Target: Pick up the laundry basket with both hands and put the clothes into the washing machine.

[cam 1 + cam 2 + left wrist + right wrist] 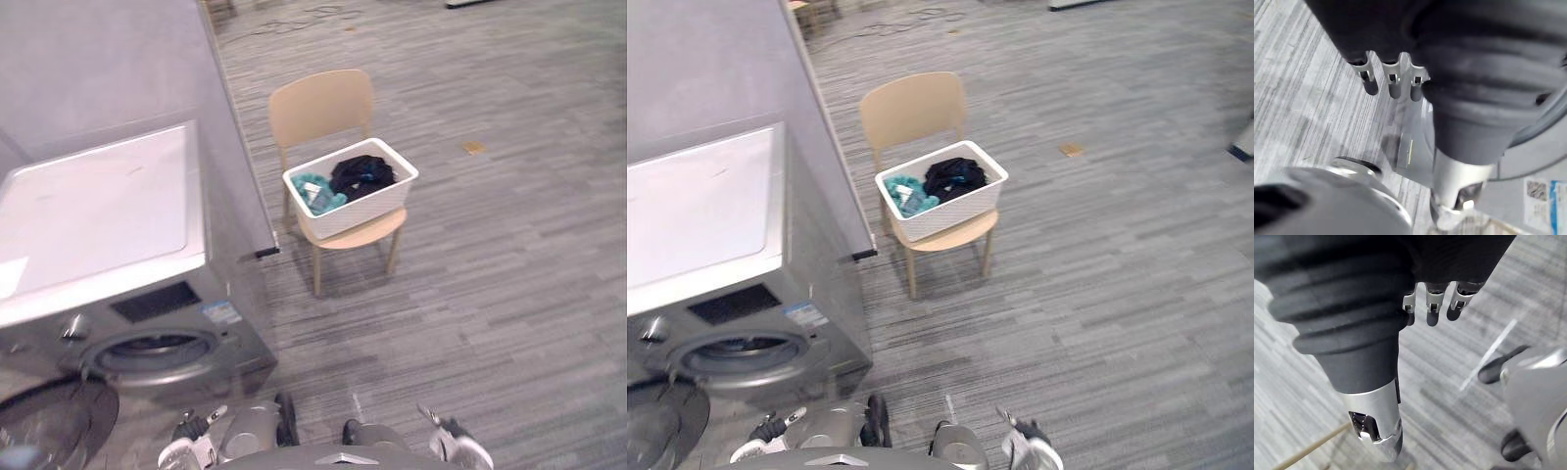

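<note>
White laundry basket (364, 210) on the seat of a wooden chair (323, 103), near the washing machine (108, 211), whose round door (49, 423) stands open. A teal garment (315, 190) and a black garment (361, 174) lie inside. Left robot hand (1393, 84) and right robot hand (1432, 309) hang above the floor (509, 294), fingers loosely extended and empty, well apart from the basket.
</note>
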